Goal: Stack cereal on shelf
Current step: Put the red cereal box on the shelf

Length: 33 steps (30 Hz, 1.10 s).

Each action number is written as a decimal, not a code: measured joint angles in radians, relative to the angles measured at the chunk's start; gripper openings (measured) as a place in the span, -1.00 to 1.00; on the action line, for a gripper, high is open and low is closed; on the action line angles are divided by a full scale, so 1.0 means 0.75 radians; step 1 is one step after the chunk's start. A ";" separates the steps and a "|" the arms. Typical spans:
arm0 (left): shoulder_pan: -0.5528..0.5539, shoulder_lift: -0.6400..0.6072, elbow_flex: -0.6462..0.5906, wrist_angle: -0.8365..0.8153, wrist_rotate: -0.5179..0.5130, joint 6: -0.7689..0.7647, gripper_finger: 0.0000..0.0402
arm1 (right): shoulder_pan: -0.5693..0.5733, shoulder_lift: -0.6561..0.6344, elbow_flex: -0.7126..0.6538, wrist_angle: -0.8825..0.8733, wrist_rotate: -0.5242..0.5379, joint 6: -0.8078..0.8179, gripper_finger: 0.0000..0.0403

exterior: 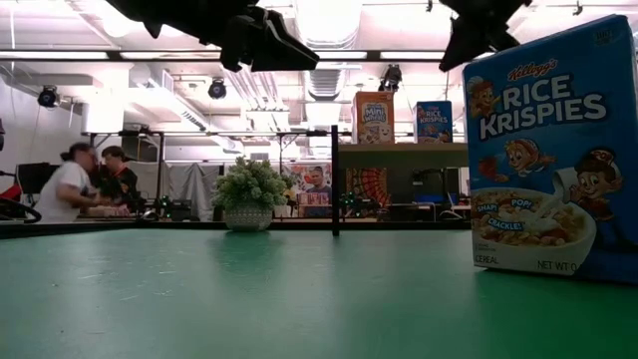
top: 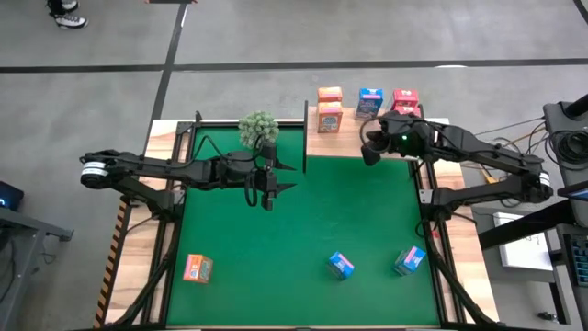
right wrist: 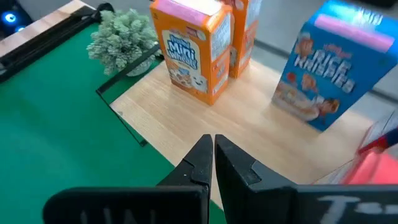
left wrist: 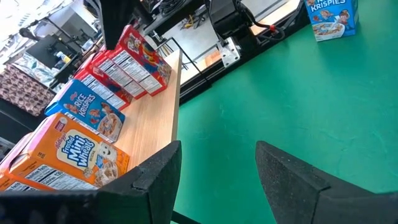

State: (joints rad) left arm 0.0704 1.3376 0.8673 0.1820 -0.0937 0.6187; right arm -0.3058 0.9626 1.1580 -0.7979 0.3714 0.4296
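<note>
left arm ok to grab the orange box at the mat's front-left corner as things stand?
Probably yes. The left pincer is open and empty above mid-mat, and the orange box lies alone on the green mat on that arm's side, nothing between them.

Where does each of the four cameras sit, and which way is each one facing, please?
High view: overhead, looking straight down on the green mat; both arms show, left hand, right hand.
Low view: at tabletop height, looking level across to the plant; arm parts hang in from above.
Left wrist view: behind the open left hand, facing the shelf.
Right wrist view: behind the shut right hand, above the shelf.
Shared: both wrist views show the shelf's orange boxes.
</note>
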 joint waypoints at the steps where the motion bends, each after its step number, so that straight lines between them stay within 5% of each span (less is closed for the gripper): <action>1: 0.000 0.000 0.000 -0.003 0.000 0.000 -0.05 | 0.000 0.013 0.000 -0.001 0.000 0.023 -0.96; 12: 0.000 0.000 0.000 -0.007 0.000 0.000 -0.05 | -0.012 0.107 0.177 -0.076 0.032 0.059 -0.96; 24: 0.000 0.000 0.000 -0.003 0.000 0.000 -0.05 | -0.012 0.331 0.472 -0.701 0.027 0.311 -0.96; 33: 0.000 0.000 0.000 -0.003 0.000 0.000 -0.05 | -0.017 0.397 0.558 -0.750 0.028 0.286 -0.96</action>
State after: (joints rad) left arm 0.0703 1.3376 0.8673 0.1795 -0.0937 0.6186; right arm -0.3183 1.2606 1.5768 -1.3602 0.3927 0.6443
